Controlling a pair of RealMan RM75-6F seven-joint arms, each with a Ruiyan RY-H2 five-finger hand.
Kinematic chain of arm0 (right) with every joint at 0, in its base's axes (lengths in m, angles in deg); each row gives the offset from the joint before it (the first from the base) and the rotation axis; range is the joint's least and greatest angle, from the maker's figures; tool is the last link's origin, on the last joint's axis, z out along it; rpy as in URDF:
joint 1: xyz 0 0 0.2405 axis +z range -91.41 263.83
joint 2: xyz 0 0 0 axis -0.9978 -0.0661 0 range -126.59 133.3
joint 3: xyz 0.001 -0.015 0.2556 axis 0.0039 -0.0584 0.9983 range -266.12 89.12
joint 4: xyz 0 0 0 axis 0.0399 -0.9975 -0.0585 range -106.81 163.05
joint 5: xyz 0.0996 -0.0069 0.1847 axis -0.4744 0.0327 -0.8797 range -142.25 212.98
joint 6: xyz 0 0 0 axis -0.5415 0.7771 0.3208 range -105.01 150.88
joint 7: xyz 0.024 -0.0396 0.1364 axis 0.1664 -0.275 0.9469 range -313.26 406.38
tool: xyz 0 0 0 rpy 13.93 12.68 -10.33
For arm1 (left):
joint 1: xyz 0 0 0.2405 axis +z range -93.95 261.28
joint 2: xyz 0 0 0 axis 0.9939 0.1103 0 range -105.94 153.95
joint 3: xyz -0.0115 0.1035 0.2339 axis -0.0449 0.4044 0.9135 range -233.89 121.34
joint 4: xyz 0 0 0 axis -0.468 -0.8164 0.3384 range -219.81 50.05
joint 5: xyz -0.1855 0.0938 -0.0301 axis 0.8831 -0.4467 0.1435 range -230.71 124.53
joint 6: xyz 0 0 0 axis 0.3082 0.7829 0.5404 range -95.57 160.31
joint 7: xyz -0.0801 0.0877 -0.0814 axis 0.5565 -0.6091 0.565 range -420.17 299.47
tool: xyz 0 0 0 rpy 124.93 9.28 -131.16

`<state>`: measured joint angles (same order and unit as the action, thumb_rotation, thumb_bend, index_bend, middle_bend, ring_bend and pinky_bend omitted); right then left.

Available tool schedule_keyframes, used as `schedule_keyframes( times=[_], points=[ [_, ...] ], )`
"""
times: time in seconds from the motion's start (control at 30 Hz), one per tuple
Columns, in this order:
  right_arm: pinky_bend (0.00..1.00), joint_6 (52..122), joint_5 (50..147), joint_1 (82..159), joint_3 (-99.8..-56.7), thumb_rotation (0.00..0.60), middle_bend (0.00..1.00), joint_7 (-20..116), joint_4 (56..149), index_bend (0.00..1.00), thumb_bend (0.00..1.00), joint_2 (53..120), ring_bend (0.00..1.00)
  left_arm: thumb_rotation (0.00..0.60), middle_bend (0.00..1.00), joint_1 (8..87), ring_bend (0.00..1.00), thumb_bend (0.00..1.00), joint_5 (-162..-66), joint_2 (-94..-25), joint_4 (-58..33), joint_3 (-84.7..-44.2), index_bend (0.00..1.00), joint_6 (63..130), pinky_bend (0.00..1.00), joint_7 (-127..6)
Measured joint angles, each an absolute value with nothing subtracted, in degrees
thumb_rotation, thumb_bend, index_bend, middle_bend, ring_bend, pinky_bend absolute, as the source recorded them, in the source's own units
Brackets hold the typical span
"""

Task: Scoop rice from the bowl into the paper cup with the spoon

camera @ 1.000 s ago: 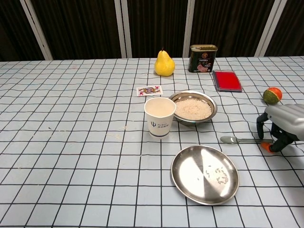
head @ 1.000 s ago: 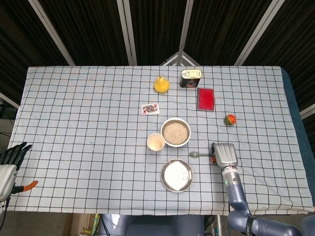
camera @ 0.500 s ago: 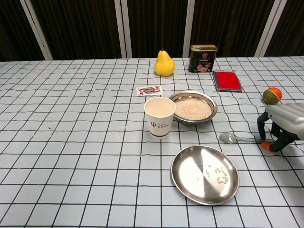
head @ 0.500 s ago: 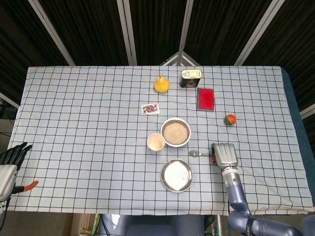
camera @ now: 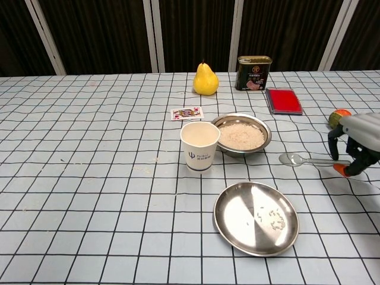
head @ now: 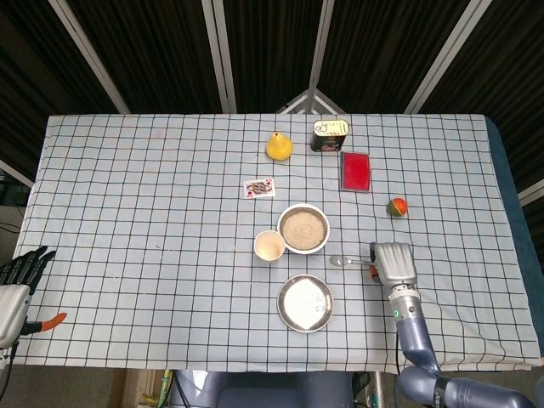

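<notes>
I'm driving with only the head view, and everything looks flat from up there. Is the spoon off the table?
Observer: In the chest view the spoon looks raised just clear of the cloth. The right hand pinches its handle end.
Child: Is it full?
Observer: No, its scoop looks empty.
Child: Did anything spill?
Observer: A few loose grains lie in the steel plate.

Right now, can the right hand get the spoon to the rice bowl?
Probably yes. The right hand holds the spoon by its handle, bowl end pointing at the rice bowl, with only bare cloth between them.
</notes>
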<state>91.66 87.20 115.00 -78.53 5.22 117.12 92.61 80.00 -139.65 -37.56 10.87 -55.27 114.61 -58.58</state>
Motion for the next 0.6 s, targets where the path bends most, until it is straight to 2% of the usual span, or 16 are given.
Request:
schedule_keyframes(
  times=[0.27,0.6],
  points=[
    [0.98,93.71,83.77,116.50,-76.55,0.600,0.96,-1.52,124.59,0.60,0.49,86.37,1.00,0.600,0.00,79.79,0.00,0.02,-139.64,-37.38,10.75,-55.35,0.00,114.30,0.00,-58.01],
    [0.98,94.12,72.09,122.22,-74.14,0.600,0.96,-13.62,130.59,0.62,0.49,81.80,1.00,0.600,0.00,79.33,0.00,0.02,-139.91,-36.50,10.94,-54.90,0.00,113.12,0.00,-57.05]
  ],
)
